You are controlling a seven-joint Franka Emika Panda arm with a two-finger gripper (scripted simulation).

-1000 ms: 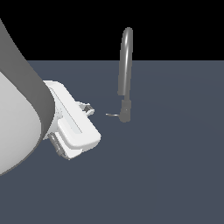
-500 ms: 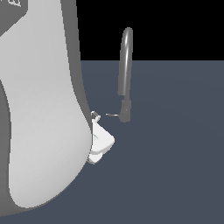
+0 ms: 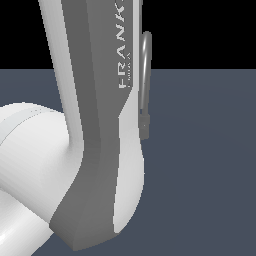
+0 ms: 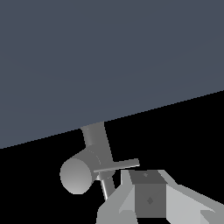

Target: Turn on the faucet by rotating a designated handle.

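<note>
In the exterior view only a strip of the faucet (image 3: 145, 75) shows beside my white arm: part of the arched spout and the darker base (image 3: 144, 126). The handle and my gripper are hidden behind the arm there. The wrist view has the faucet (image 4: 83, 173) close up, its round base end-on, with the handle (image 4: 119, 165) a thin lever sticking out sideways from it. My gripper (image 4: 142, 188) sits right by the lever's outer end, with the fingertips (image 4: 148, 199) just short of it. Whether they touch the lever, and how the jaws stand, I cannot make out.
My own arm (image 3: 95, 150) fills the middle and the exterior view's left. The faucet stands on a flat dark blue-grey floor (image 3: 210, 165), which stretches away to the exterior view's right.
My arm has swung toward the exterior view's right and closer to the camera. It now covers the hand, the handle and most of the faucet. The faucet has not moved.
</note>
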